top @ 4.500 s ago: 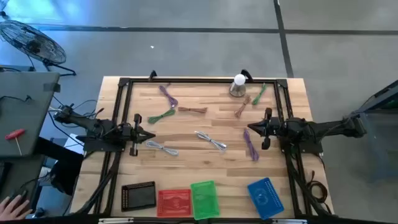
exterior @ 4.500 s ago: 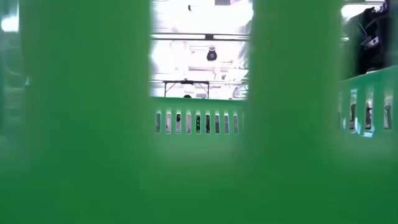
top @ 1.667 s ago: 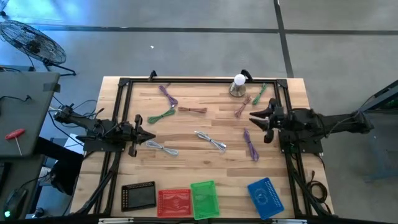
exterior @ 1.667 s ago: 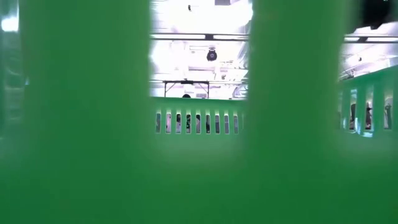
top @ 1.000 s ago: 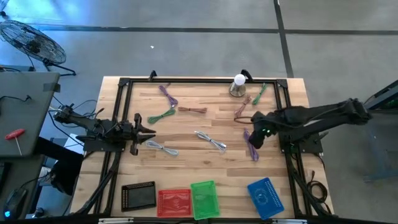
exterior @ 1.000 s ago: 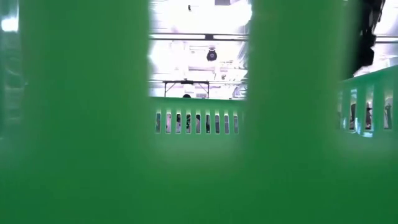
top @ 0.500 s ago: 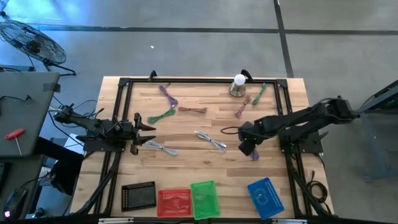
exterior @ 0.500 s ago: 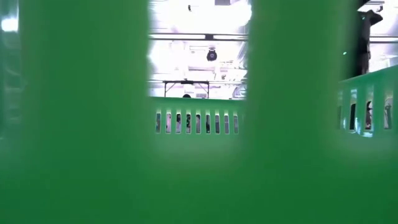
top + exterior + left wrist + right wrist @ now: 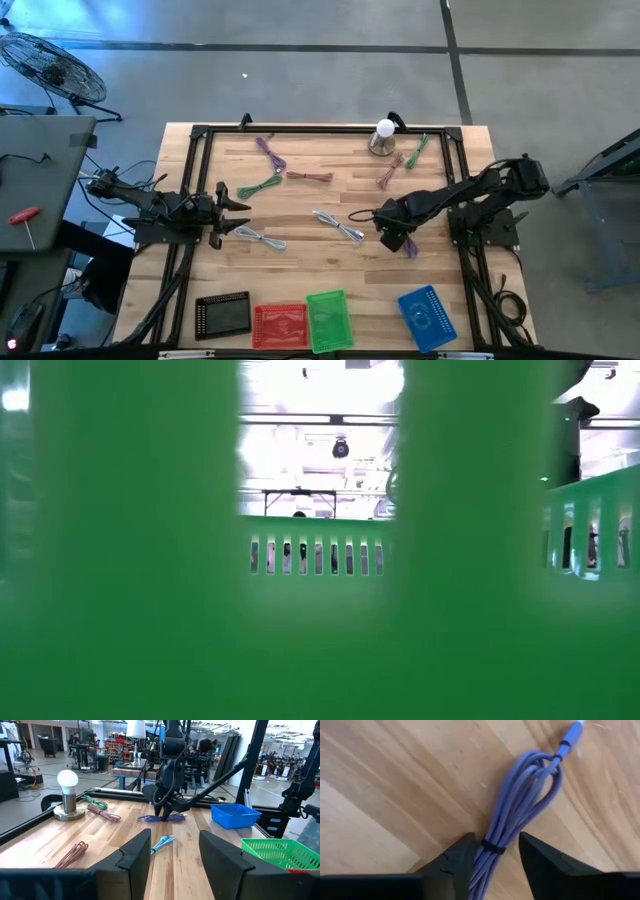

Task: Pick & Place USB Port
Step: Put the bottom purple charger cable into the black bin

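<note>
Item: purple USB cable, a bundled loop of smooth round cord cinched by a dark tie, lying flat on the pale wood-grain table, right of centre. Our right hand hangs directly over it, its dark fingers spread to either side of the tied waist, nothing gripped; we judge this stance chosen because the tie holds the strands together. Our left hand waits open at the table's left edge, empty. Candidate destinations along the near edge: slotted plastic baskets, blue basket nearest, green basket beside.
</note>
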`<state>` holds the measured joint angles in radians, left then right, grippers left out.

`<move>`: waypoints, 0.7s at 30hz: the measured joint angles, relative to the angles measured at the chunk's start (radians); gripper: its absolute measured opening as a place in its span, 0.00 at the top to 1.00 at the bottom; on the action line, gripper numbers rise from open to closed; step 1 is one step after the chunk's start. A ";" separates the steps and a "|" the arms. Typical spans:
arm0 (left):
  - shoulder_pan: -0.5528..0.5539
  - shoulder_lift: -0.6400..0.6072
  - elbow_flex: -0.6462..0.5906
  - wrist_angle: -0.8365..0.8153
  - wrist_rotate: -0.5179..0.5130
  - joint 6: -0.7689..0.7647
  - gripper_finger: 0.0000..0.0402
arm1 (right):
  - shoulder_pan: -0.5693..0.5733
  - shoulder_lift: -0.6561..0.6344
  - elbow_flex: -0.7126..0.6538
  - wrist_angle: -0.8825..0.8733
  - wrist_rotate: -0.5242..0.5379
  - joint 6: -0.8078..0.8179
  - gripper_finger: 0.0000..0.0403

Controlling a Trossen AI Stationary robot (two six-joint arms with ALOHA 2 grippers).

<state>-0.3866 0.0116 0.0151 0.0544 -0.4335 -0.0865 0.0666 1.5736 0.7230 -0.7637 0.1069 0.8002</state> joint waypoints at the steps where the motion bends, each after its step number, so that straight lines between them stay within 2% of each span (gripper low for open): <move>1: 0.000 0.000 0.000 0.000 -0.001 0.000 0.59 | 0.000 0.001 0.002 0.002 -0.001 -0.014 0.73; 4: 0.000 0.000 0.000 0.000 -0.002 0.002 0.59 | 0.001 -0.012 0.019 0.006 0.005 -0.062 0.92; 5: 0.000 0.000 0.000 0.000 -0.002 0.002 0.59 | 0.001 -0.017 0.025 0.010 0.011 -0.077 0.95; 13: 0.000 0.000 0.000 0.012 0.004 -0.026 0.59 | 0.040 -0.088 0.147 0.094 0.052 -0.177 0.98; 16: 0.000 0.000 0.000 0.098 0.002 0.034 0.59 | 0.073 -0.112 0.225 0.174 0.078 -0.250 0.98; 21: 0.000 0.005 0.000 0.240 0.152 0.134 0.60 | 0.132 -0.118 0.331 0.400 0.084 -0.462 0.98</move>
<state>-0.3870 0.0168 0.0151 0.2943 -0.2815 0.0476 0.1989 1.4551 1.0536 -0.3636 0.1913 0.3386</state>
